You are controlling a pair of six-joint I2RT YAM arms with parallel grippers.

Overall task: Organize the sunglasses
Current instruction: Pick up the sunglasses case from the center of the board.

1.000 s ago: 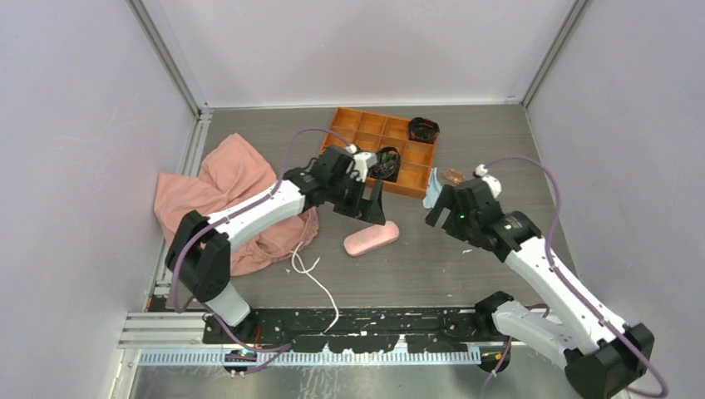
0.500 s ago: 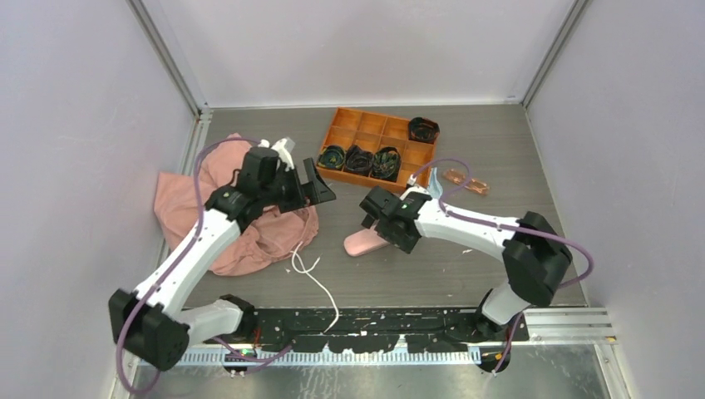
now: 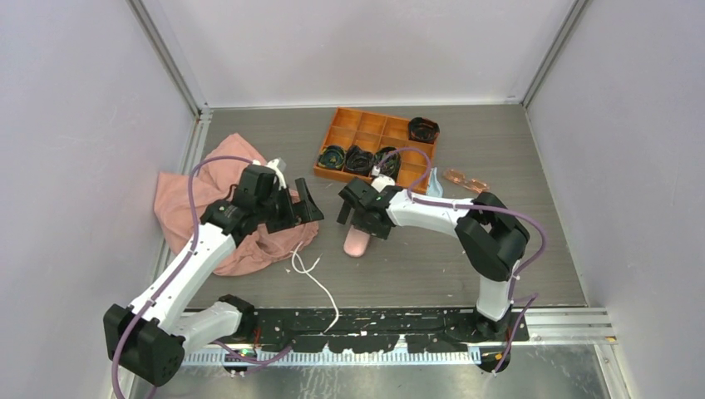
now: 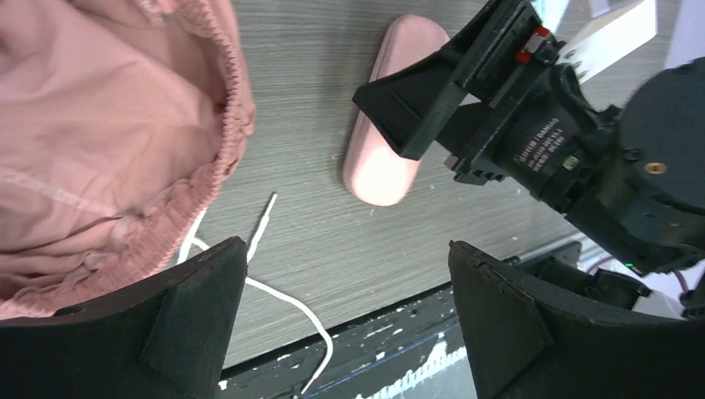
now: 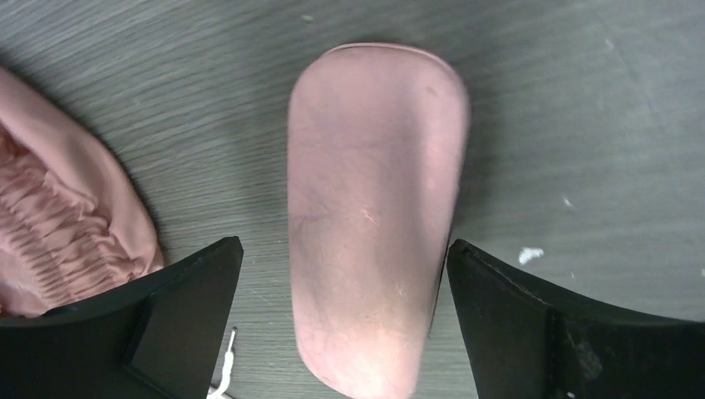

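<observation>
Your left jaws and right jaws both stand apart, the right jaws flanking the pink case (image 5: pixel 374 216) on the counter (image 3: pixel 432 266), while the sunglasses (image 3: pixel 466 179) lie beside the orange tray (image 3: pixel 368 126).

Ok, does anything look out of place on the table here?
Yes: the sunglasses lie loose on the table right of the orange tray, apart from the closed pink case, which sits under the open right claw. A crumpled pink garment and a stray white cord clutter the left side.
</observation>
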